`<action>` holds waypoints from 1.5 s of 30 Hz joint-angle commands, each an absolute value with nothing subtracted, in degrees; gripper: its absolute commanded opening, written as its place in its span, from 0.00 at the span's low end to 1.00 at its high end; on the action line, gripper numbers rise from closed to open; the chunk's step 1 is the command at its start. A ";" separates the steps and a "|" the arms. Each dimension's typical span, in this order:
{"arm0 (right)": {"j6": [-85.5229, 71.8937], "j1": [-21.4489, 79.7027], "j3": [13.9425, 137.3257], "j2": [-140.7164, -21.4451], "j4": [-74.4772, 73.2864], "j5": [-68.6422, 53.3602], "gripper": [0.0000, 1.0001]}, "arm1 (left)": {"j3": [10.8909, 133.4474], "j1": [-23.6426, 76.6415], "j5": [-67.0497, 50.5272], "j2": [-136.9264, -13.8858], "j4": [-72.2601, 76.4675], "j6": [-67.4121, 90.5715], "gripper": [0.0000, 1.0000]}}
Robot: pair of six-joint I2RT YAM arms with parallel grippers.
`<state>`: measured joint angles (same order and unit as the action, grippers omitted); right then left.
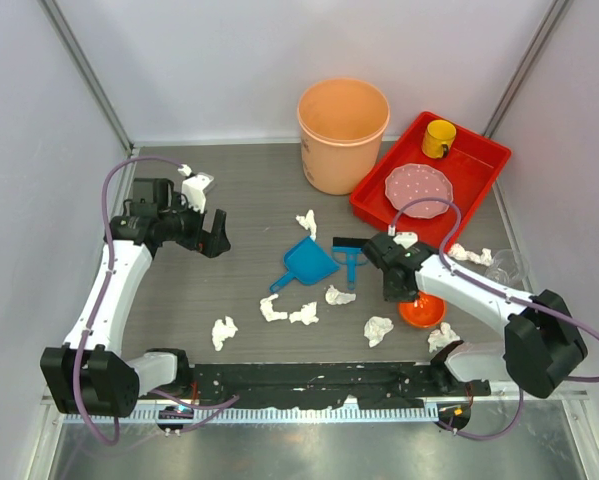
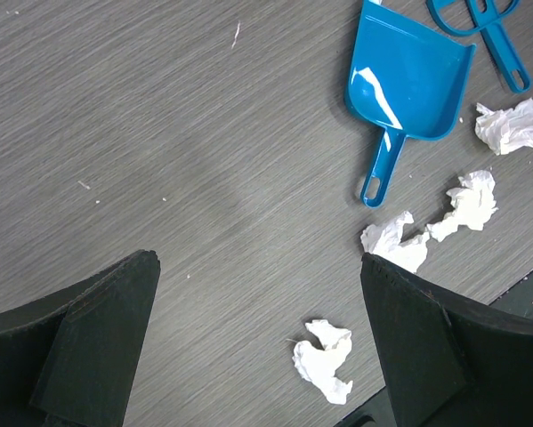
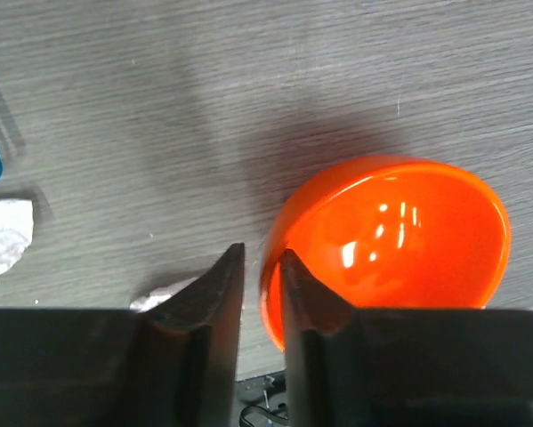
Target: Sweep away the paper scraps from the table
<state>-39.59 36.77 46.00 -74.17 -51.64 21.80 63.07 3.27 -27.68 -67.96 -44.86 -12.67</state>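
Note:
Several white paper scraps lie on the table [image 1: 249, 200]: one [image 1: 307, 221] beyond the blue dustpan [image 1: 307, 263], others near its handle [image 1: 271, 309] [image 1: 304, 315] [image 1: 339, 296], one at front left [image 1: 224, 331]. My left gripper [image 1: 214, 240] hovers open and empty left of the dustpan. In its wrist view [image 2: 257, 260] a scrap [image 2: 324, 358] lies below the open fingers and the dustpan [image 2: 408, 84] is at upper right. My right gripper [image 1: 399, 290] [image 3: 262, 253] is shut on the rim of an orange bowl [image 3: 399, 240], one finger inside and one outside.
A blue brush [image 1: 349, 258] lies beside the dustpan. An orange bucket [image 1: 343, 133] stands at the back. A red tray [image 1: 479, 150] holds a pink plate [image 1: 418, 190] and a yellow mug [image 1: 439, 138]. A clear plastic cup [image 1: 506, 266] lies at the right.

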 commanded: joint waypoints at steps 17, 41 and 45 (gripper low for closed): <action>-32.44 4.96 46.14 -56.07 -49.66 22.95 0.01 | 62.40 3.34 -35.77 -64.16 -44.38 -14.24 1.00; -36.56 -25.03 45.79 -67.93 -46.33 32.01 0.01 | 66.10 4.22 -37.62 -69.35 -50.89 -16.52 0.96; -37.00 -27.68 44.12 -68.99 -41.75 26.20 0.01 | 65.92 4.31 -37.36 -69.17 -50.54 -16.43 0.96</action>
<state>-36.95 -25.54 44.84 -68.75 -47.72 29.95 64.25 4.12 -35.90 -69.65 -50.17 -15.66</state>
